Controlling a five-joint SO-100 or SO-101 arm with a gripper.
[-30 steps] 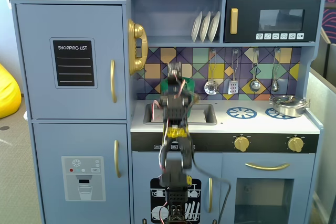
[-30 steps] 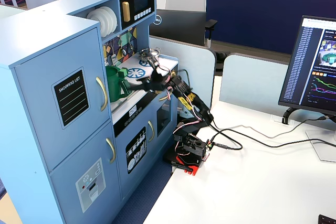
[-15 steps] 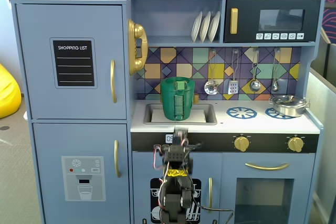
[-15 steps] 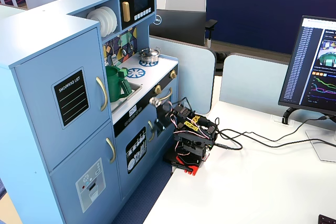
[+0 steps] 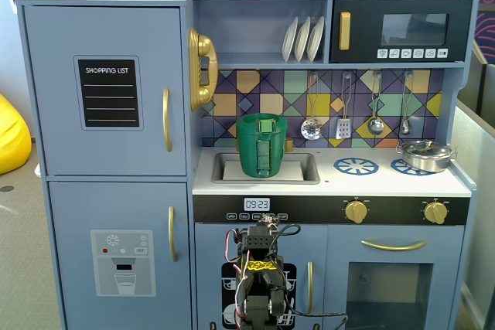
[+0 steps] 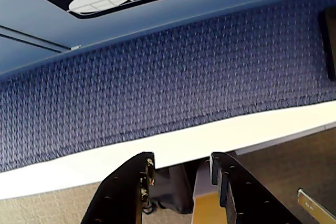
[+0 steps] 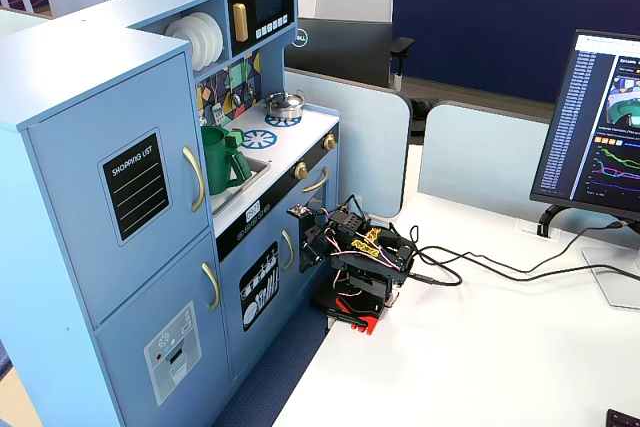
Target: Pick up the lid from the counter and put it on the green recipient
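The fridge door's chalkboard (image 5: pixel 109 92) reads "SHOPPING LIST"; the clock (image 5: pixel 257 204) shows 09:23.

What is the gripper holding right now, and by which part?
Nothing. In the wrist view the gripper is open with only the white table edge and things on the floor beyond it between its fingers. The lid sits on the green recipient.

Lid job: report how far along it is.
Done, it seems: in a fixed view the lid sits in the top of the green recipient, which stands in the sink. In hand: nothing. The wrist view shows the gripper with fingers apart and empty, aimed at the blue mat. Left: nothing apparent.
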